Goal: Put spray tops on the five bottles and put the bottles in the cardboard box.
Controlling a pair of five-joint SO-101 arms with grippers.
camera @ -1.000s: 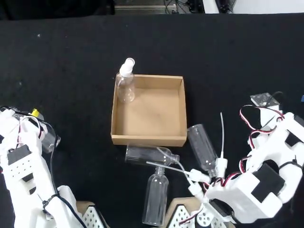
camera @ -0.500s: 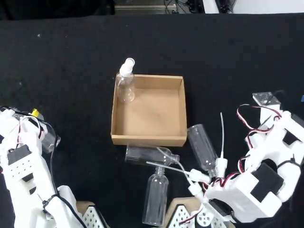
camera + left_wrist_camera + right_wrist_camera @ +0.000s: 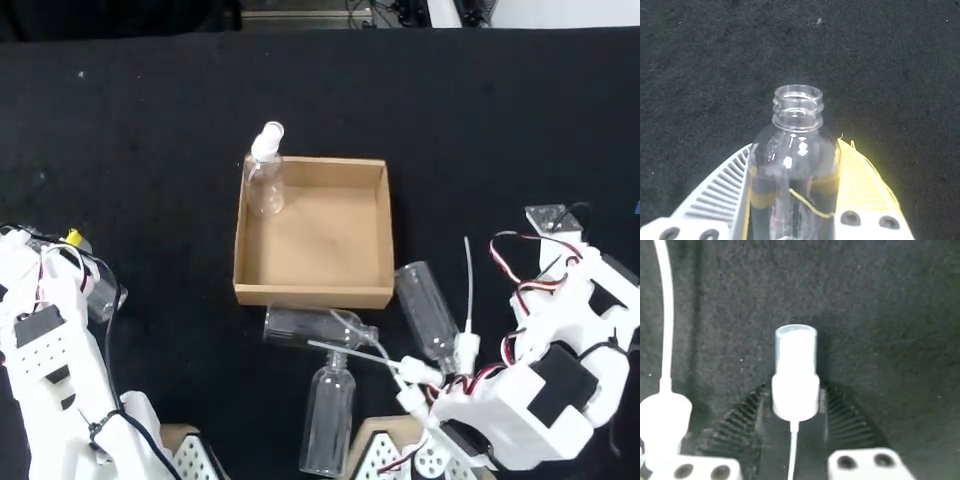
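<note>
Left wrist view: both claws loaded

Left gripper point(image 3: 795, 150) clamps a capless clear bottle point(image 3: 796, 107); right gripper point(image 3: 795, 390) pinches a spray top point(image 3: 796, 365). Three bare bottles point(image 3: 310, 326) lie just before the cardboard box point(image 3: 312, 295); a capped bottle point(image 3: 264, 180) stands in its far-left corner.

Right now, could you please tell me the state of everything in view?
cardboard box: open, one bottle inside.
capped bottle: spray top on, in the box's corner.
bottle by the box front: lying, uncapped.
middle bottle: lying, uncapped.
slanted bottle: lying, uncapped.
held bottle: uncapped, in the left gripper, jaws shut on it.
held spray top: in the right gripper, jaws shut on it.
loose spray tops: lying, unfitted.
</note>
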